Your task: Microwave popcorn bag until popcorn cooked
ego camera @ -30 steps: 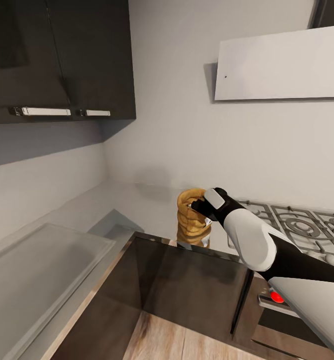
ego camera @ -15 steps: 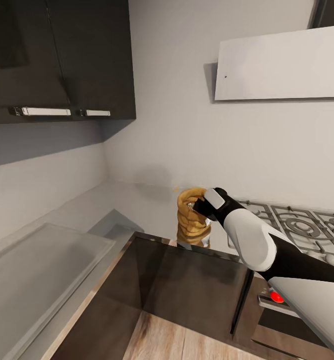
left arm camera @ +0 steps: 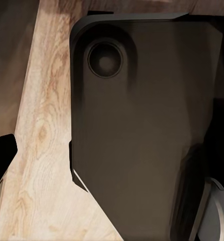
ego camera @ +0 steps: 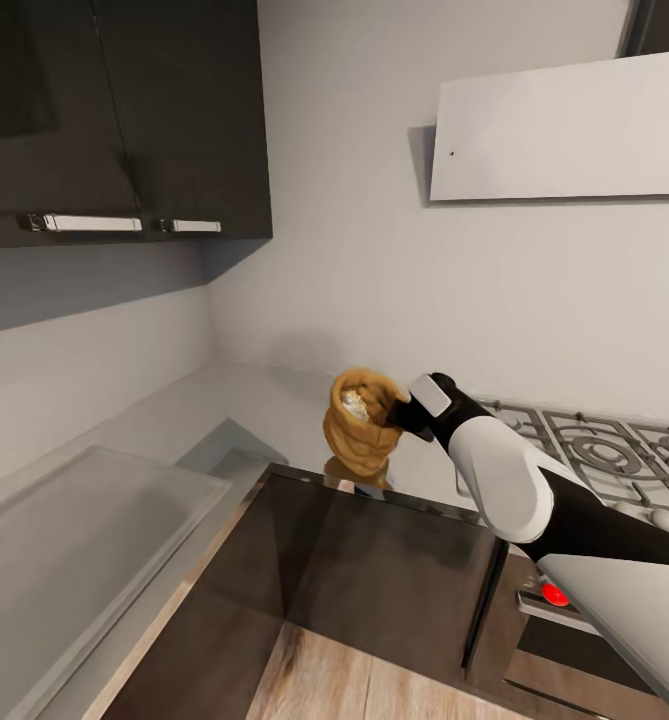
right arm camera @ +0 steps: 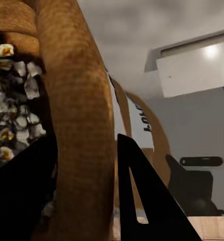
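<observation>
Above the table (ego camera: 274, 400) corner | right gripper (ego camera: 402, 413) jaws pinching the popcorn bag (ego camera: 359, 432) rolled rim, closed on it | bag tilting, popcorn (right arm camera: 11, 108) showing | soft, light paper; rim looking the firmest hold.

Even, soft light fills the room ahead of me, pale on the wall (ego camera: 374, 250), with no hard source showing. The white panel (ego camera: 564, 130) casts a grey shadow at its left edge, and the dark cabinets (ego camera: 124, 110) shade the wall beneath. The countertop (ego camera: 274, 400) carries a faint sheen. My left wrist view is dim and murky. Close to my right fingers, the popcorn bag (right arm camera: 77, 110) looks soft and blurred.
</observation>
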